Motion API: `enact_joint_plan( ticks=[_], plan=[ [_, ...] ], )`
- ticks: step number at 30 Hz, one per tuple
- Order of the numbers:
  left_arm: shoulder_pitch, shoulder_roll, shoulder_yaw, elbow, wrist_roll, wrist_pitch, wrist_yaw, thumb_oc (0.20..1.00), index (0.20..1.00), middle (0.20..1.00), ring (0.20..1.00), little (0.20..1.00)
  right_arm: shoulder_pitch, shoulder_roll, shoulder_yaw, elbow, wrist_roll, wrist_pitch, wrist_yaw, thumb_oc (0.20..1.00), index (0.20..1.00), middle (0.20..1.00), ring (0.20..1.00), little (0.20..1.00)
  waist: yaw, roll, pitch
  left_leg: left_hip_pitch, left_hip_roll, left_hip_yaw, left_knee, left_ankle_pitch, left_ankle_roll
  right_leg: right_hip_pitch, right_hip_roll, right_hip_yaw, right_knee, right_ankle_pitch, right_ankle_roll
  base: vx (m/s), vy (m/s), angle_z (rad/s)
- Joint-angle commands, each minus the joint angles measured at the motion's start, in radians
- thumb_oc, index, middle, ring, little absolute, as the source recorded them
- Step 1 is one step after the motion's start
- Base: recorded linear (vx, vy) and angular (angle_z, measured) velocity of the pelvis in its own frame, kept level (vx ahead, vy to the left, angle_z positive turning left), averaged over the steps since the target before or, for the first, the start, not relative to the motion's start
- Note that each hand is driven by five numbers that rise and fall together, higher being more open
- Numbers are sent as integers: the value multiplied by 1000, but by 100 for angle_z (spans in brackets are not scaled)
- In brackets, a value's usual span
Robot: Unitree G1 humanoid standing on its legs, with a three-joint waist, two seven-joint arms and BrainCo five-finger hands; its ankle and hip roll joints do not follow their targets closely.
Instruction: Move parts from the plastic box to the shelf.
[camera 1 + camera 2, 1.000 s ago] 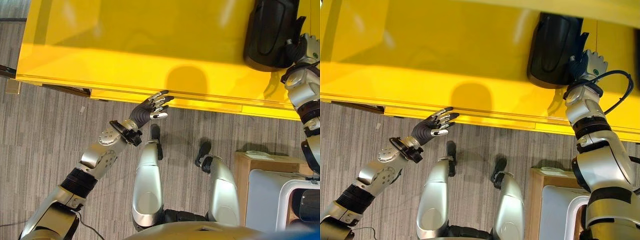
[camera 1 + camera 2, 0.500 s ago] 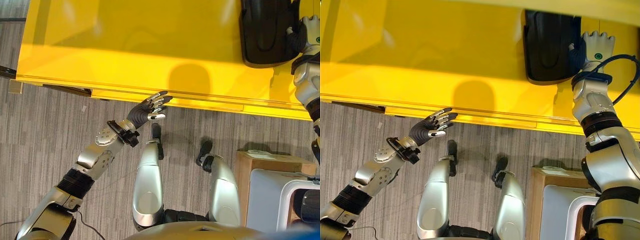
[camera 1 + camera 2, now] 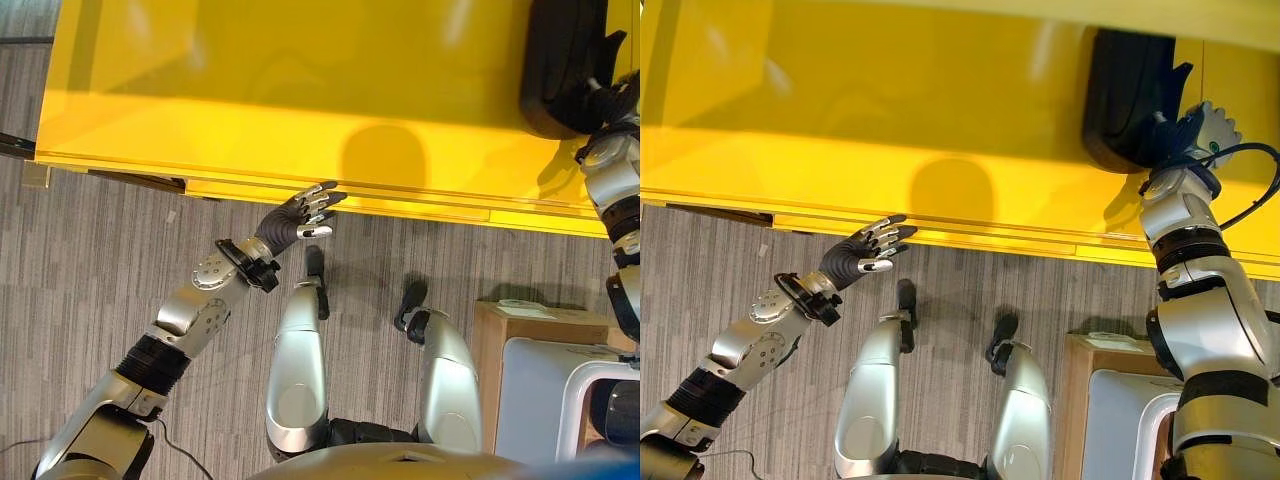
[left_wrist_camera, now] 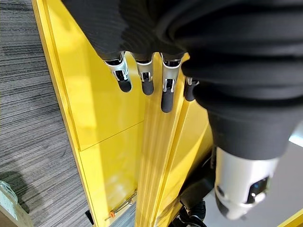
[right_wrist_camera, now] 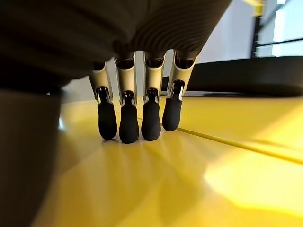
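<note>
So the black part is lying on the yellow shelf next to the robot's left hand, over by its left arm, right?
Not quite. The black part does lie on the yellow shelf, but beside the right hand, as the right eye view shows. The left hand is at the shelf's front edge, far from it, fingers straight.

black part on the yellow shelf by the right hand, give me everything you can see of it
The black moulded part looks like matte dark plastic, rounded and elongated, with a curved lower end and a small tab sticking out of its right side. It lies flat on the glossy yellow shelf, in the far right area, its upper end cut off by the picture's edge. The right hand sits against its lower right edge; it is not gripping the part. In the right wrist view the part is a low dark slab beyond straight fingertips.
</note>
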State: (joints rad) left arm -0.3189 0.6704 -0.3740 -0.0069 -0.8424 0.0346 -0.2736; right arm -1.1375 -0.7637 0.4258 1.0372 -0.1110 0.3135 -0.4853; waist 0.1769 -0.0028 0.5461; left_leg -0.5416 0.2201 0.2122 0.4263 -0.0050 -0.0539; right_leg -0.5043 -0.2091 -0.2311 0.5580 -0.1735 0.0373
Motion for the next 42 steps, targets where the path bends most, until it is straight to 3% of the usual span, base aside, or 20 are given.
enact_joint_plan(
  ticks=[1,4,6,10,13,15,19,23,26,29,30,31,34,35,36,42],
  plan=[
    [-15,-69,-5,-64,1,-32,12,1000,1000,1000,1000,1000,30,4,-1,15,78,-15,10,1000,1000,1000,1000,1000,12,29,-26,35,-30,-8,16,-69,-10,-19,9,-99,87,-10,54,0,0,0],
    [-17,-81,-9,-60,7,-32,21,1000,1000,1000,1000,1000,42,14,-15,21,58,-39,-7,1000,1000,1000,1000,1000,9,32,-26,41,-31,-4,11,-67,-10,-16,11,-96,83,-9,54,0,0,0],
    [-21,-80,-12,-52,-2,-38,25,1000,1000,1000,1000,1000,37,11,-8,9,-44,-53,-26,1000,1000,1000,1000,1000,6,33,-26,41,-29,-2,14,-67,-9,-18,10,-94,87,-9,55,0,0,0],
    [-16,-73,-16,-56,-8,-40,24,1000,1000,1000,1000,1000,22,-10,24,-21,-205,-37,-65,1000,1000,1000,1000,1000,6,35,-26,40,-28,-3,18,-66,-8,-18,9,-93,91,-7,57,0,0,0],
    [-12,-66,-17,-58,-13,-40,21,1000,1000,1000,1000,1000,11,-24,39,-41,-204,-29,-89,1000,1000,1000,1000,1000,6,34,-26,40,-28,-3,19,-66,-7,-17,9,-94,91,-6,58,0,0,0],
    [-4,-55,-13,-71,-23,-40,21,1000,1000,1000,1000,1000,20,-28,16,-84,-128,-99,-160,1000,1000,1000,1000,1000,5,34,-26,41,-28,-2,21,-70,-5,-16,11,-93,92,-9,58,0,0,0],
    [5,-62,-12,-86,-22,-33,33,1000,1000,1000,1000,1000,44,-30,-51,-180,-107,-176,-281,1000,1000,1000,1000,1000,-4,34,-26,48,-31,0,19,-76,-2,-11,16,-86,88,-13,59,0,0,0],
    [13,-75,-12,-106,-21,-27,52,1000,1000,1000,1000,1000,57,-33,-99,-287,-166,-240,-313,1000,1000,1000,1000,1000,-13,38,-26,55,-35,3,20,-83,1,-9,18,-77,90,-20,60,5,27,-1],
    [23,-83,-11,-111,-16,-31,54,1000,1000,1000,1000,1000,70,-45,-111,-361,-220,-250,-333,1000,1000,1000,1000,1000,-19,39,-26,59,-37,7,19,-85,2,-7,19,-72,88,-22,59,8,41,-2],
    [40,-93,-11,-118,-6,-41,55,1000,1000,1000,1000,1000,94,-53,-132,-458,-240,-255,-327,1000,1000,1000,1000,1000,-26,40,-26,67,-39,11,15,-86,2,-1,19,-68,82,-23,61,-11,33,-4],
    [40,-95,-7,-122,-3,-44,56,1000,1000,1000,1000,1000,102,-56,-141,-490,-234,-259,-328,1000,1000,1000,1000,1000,-28,40,-26,53,-36,19,5,-62,11,-14,23,-75,70,-2,48,6,32,-5],
    [47,-96,-10,-122,-3,-44,57,1000,1000,1000,1000,1000,111,-55,-141,-494,-231,-261,-328,1000,1000,1000,1000,1000,-29,40,-26,70,-40,13,11,-84,3,2,21,-66,77,-21,60,-57,33,-4],
    [60,-106,1,-137,5,-47,64,1000,1000,1000,1000,1000,157,-51,-180,-607,-244,-270,-307,1000,1000,1000,1000,1000,-40,40,-26,68,-39,28,-4,-63,11,-4,25,-67,58,-2,50,9,39,-3],
    [66,-108,-1,-137,6,-47,64,1000,1000,1000,1000,1000,167,-48,-180,-615,-243,-273,-304,1000,1000,1000,1000,1000,-41,40,-26,86,-43,22,1,-85,3,13,23,-57,64,-20,62,8,43,-2],
    [65,-111,5,-138,9,-49,63,1000,1000,1000,1000,1000,179,-43,-190,-648,-242,-278,-298,1000,1000,1000,1000,1000,-43,39,-26,74,-40,32,-10,-62,12,1,26,-64,51,0,50,8,38,-3],
    [104,-155,26,-153,43,-67,70,1000,1000,1000,1000,1000,362,42,-216,-884,-309,-345,-172,1000,1000,1000,1000,1000,-74,34,-26,119,-45,52,-42,-56,15,32,31,-45,18,6,54,4,75,-7]
  ],
)
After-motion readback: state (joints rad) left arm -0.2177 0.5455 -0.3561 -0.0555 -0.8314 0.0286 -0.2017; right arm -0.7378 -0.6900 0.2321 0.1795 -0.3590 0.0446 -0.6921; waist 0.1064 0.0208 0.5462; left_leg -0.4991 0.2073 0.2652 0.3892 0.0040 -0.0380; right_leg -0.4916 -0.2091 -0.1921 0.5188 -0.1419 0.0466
